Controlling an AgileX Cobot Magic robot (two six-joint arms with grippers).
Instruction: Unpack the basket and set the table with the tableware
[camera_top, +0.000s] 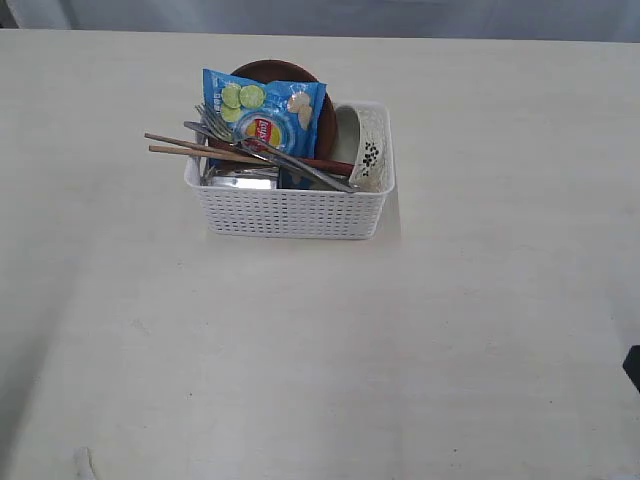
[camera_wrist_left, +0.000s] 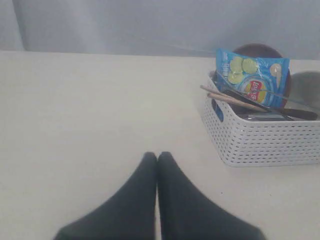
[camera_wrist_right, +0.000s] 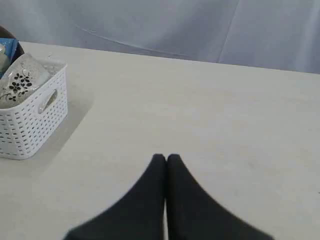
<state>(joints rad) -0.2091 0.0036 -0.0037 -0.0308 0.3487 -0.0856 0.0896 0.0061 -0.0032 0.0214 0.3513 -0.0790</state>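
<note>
basket (camera_top: 290, 212) sits full mid-worktop (camera_top: 480, 330), left tool (camera_wrist_left: 157, 156) and right tool (camera_wrist_right: 166, 158) both pinched closed, empty, well apart from it; chopsticks (camera_top: 185, 153) look light, stiff, overhanging the rim, likely easiest grip there; bowl (camera_top: 366, 150) probably fragile, slick.

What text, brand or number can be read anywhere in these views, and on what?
"Lay's": red-and-yellow logo on the blue chip bag; blurred, read partly from its shape.
Other print on the bag: too small to read.
The basket and bowl: no text, only dark floral marks on the bowl.
</note>
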